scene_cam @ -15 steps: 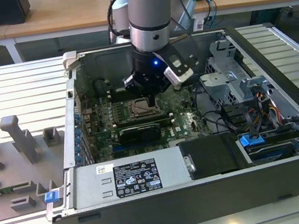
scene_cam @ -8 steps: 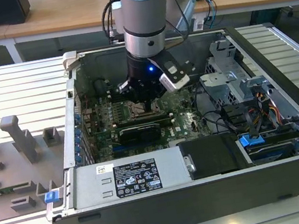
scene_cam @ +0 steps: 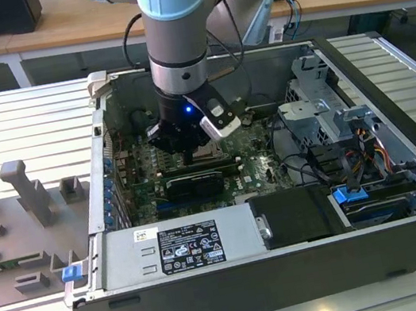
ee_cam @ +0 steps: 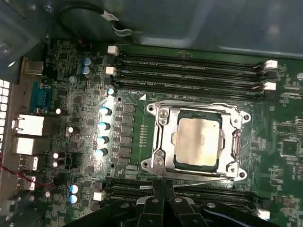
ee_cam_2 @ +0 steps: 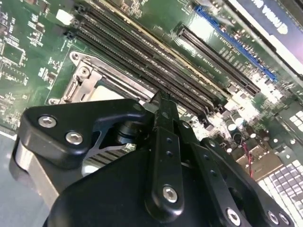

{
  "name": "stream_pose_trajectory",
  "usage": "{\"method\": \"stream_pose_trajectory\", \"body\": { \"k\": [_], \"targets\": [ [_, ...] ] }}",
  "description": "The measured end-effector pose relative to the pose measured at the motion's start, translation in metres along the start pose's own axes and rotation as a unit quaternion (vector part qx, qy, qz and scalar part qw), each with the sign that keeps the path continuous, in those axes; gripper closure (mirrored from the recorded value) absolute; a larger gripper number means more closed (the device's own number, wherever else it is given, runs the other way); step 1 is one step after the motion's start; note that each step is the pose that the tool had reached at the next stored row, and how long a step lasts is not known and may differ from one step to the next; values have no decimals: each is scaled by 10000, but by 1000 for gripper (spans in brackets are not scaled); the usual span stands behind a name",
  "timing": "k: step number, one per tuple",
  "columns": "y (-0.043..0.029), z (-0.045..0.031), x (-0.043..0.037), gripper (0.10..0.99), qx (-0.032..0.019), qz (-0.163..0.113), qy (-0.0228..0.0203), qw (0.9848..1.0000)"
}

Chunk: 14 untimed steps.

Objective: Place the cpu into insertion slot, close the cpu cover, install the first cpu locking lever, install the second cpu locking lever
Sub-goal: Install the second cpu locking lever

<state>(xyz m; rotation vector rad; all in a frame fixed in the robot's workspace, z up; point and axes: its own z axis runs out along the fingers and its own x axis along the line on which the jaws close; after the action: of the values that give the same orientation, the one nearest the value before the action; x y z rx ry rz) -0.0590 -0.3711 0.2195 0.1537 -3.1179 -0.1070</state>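
Chip [ee_cam: 196, 141] sits flat in the square socket [ee_cam: 166, 118] on the green circuit board [ee_cam: 137, 142], its pale metal face turned up. Over it lies the silvery cover frame [ee_cam: 235, 137], closed down so that the chip shows through the window in its middle. A thin metal lever [ee_cam: 199, 177] runs along one edge of the socket, just beside the frame, and another thin rod [ee_cam: 189, 104] follows the opposite edge.

In the first wrist view the gripper [ee_cam: 164, 189] hangs just outside the socket on the lever's side, its two black fingers [ee_cam: 156, 201] pressed together with no gap and nothing between them. The second wrist view shows the same clenched fingertips [ee_cam_2: 163, 101] close above the board beside the socket's corner [ee_cam_2: 85, 78].

Long black memory slots [ee_cam: 189, 71] lie on both sides of the socket, and a row of small round capacitors [ee_cam: 103, 125] stands near it.

In the exterior view the arm [scene_cam: 179, 40] reaches down into an open computer case [scene_cam: 293, 269] lying on a slatted metal table [scene_cam: 18, 132], with the gripper [scene_cam: 190, 146] low over the board. A grey fixture [scene_cam: 24, 212] rests on the table at the exterior view's left.
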Motion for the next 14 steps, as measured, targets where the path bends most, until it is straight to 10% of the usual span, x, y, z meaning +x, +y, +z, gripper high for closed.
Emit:
{"method": "stream_pose_trajectory", "body": {
  "k": [14],
  "targets": [
    [-98, 94, 104, 984, -402, -91, -39, 9991]
  ]
}}
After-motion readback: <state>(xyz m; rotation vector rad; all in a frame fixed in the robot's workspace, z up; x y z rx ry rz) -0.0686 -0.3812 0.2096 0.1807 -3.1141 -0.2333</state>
